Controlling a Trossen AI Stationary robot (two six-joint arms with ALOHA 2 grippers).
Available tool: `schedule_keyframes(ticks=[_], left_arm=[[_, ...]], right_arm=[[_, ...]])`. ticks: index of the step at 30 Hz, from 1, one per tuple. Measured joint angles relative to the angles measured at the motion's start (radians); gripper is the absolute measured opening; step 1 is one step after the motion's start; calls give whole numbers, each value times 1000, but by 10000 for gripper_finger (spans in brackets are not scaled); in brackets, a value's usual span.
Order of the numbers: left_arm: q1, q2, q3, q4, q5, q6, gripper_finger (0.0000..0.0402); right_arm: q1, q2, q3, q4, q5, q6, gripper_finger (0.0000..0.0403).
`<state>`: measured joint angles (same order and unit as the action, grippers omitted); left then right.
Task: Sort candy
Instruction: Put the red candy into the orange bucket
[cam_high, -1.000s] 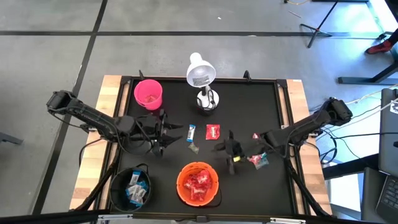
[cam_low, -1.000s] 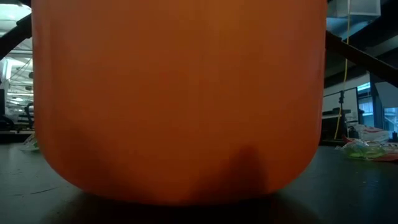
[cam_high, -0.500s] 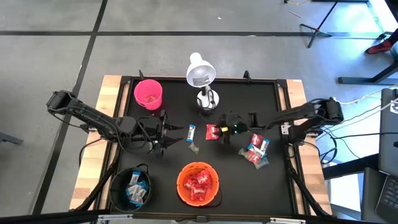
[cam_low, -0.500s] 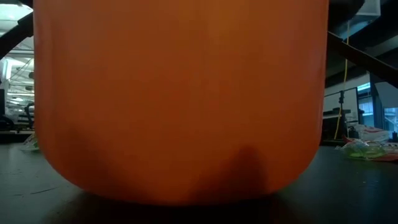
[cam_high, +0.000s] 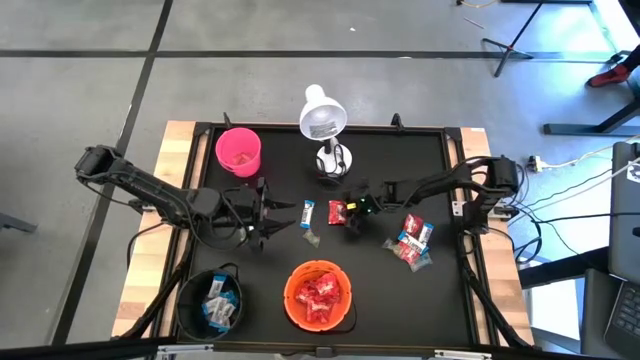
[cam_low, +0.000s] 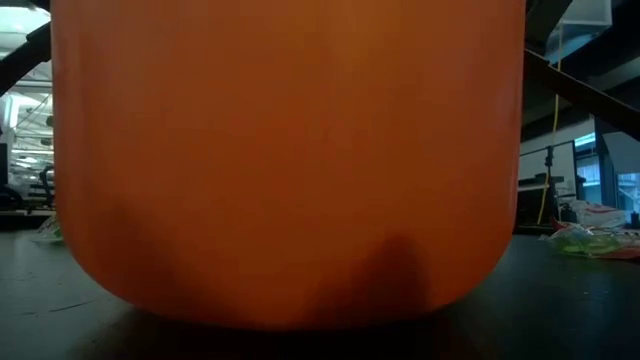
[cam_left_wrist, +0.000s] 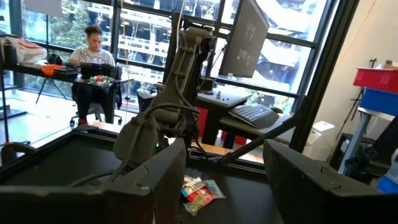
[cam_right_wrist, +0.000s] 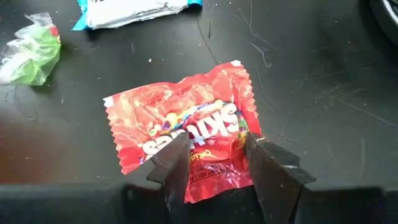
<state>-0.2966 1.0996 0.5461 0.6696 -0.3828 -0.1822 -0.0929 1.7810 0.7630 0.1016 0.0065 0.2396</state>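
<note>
The right gripper (cam_right_wrist: 214, 163) is down over a red candy (cam_right_wrist: 186, 127) at mid-table, its fingers (cam_right_wrist: 171, 163) part open and straddling the packet's near edge, with nothing gripped yet. This looks like the pick step; the next move likely calls for closing on the wrapper and lifting, then carrying it to the orange bowl (cam_high: 342, 312), which holds red sweets. A blue candy (cam_high: 308, 212) and a green wrapper (cam_right_wrist: 28, 59) lie just beside, so the closing should stay narrow. The lamp (cam_high: 322, 120) stands near behind; the path to the bowl looks open. The left gripper (cam_high: 278, 211) waits wide open and empty, near the blue candy.
</note>
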Motion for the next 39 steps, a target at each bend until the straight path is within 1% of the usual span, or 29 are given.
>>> schedule_keyframes(ticks=[2,4,12,14,19,24,26,33,39], left_arm=[[0,0,0,-4,-1,-1,205],[0,0,0,-4,-2,-2,205],[0,0,0,-5,-3,-2,205],[0,0,0,-6,-3,-2,205],[0,0,0,-28,-3,-1,205],[0,1,0,-61,-17,-2,205],[1,1,0,-64,-26,-2,205],[1,1,0,-68,-54,0,205],[2,1,0,-71,-58,-25,205]], right_arm=[[0,1,-1,-1,0,4,155],[0,0,-1,-1,0,15,138],[1,-23,-3,12,2,32,25],[1,-36,-4,2,1,43,11],[1,-94,-10,-43,-1,57,23],[11,-202,-9,-86,-4,72,3],[25,-250,-9,-84,-4,84,4],[135,-391,-6,10,-8,97,1],[211,-422,-6,90,-8,97,0]])
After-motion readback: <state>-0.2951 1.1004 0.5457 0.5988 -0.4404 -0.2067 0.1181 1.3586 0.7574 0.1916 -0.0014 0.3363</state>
